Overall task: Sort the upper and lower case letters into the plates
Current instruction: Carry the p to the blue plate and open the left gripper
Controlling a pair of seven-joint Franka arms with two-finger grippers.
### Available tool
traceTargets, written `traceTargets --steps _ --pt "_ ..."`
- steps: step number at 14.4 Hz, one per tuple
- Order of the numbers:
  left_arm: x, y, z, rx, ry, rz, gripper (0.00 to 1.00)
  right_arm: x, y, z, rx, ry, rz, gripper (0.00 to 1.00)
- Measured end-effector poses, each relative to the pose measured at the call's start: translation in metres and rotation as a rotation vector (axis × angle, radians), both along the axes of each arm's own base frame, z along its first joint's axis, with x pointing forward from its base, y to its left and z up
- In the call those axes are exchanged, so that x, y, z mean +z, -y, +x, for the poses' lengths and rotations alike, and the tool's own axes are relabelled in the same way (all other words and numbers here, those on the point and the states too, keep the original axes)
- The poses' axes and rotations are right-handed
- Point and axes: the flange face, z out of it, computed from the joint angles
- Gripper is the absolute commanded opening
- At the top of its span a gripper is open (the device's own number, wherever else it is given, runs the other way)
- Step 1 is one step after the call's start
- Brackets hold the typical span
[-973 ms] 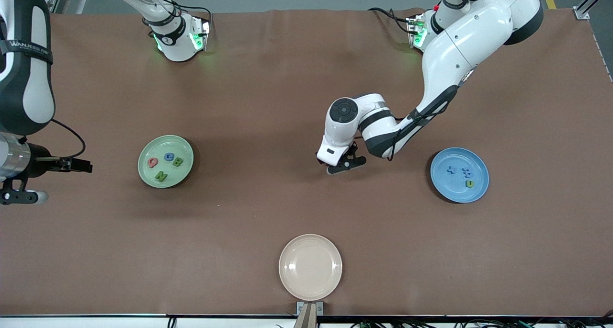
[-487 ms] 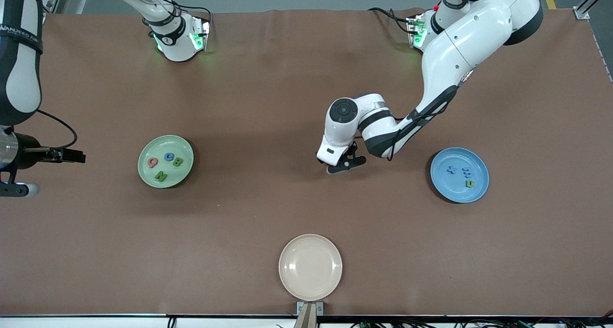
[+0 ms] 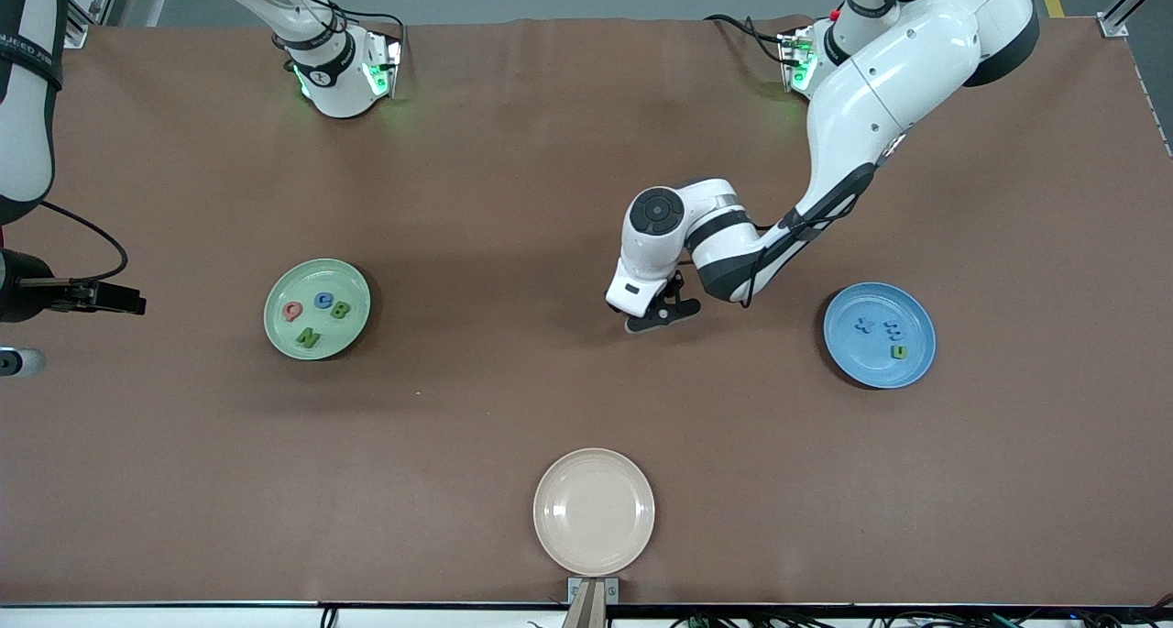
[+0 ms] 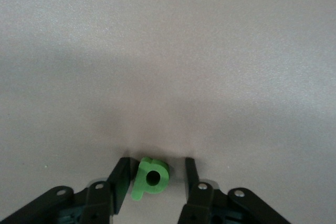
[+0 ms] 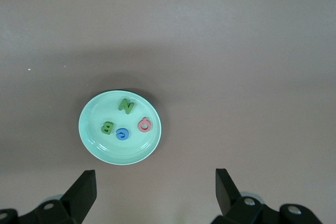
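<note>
Green lowercase p [image 4: 150, 178] lies flat on the bench mid-table, between the left claw [image 4: 153, 176] fingers, which straddle it unclenched, stem toward one finger. Right claw [image 5: 155, 186] waits, released, high up, off to one side of the pale green plate [image 5: 89, 129].

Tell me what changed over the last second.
The right gripper, open, drew back toward the table's edge at the right arm's end, away from the green plate. The left gripper stayed low over mid-table, its fingers around the green p, not yet clamped. The four letters in the green plate, the blue plate and beige plate did not move.
</note>
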Motion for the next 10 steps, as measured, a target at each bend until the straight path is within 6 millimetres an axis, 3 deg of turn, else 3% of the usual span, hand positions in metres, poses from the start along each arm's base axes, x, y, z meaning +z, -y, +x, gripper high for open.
traceTargets --steps 5,10 --pt "0.001 0.0 -0.001 -0.003 0.0 0.005 0.23 0.002 0.0 -0.002 -0.055 0.0 0.012 1.0" --pt "0.002 0.0 -0.001 -0.003 0.0 0.004 0.13 0.027 -0.005 -0.019 -0.075 0.013 0.02 1.0"
